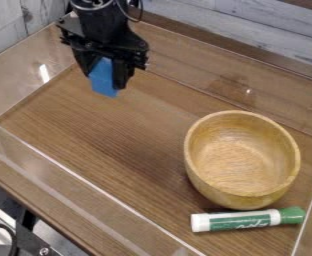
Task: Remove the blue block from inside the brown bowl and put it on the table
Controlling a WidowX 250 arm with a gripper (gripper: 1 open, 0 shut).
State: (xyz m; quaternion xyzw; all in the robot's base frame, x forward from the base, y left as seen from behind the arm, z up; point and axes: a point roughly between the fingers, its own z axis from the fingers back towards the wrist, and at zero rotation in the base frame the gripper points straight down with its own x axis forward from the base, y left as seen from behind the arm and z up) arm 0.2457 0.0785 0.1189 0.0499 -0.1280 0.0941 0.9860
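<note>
One marker point(247, 219) bears unreadable white writing.

Blue block point(107, 77), light-brown bowl point(242, 158), green-white marker point(247, 219).

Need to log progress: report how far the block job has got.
Done: the brown bowl is empty, the blue block already out. In hand: the gripper holds the block above the table, well left of the bowl. Left: lower it onto the wood and let go.
</note>
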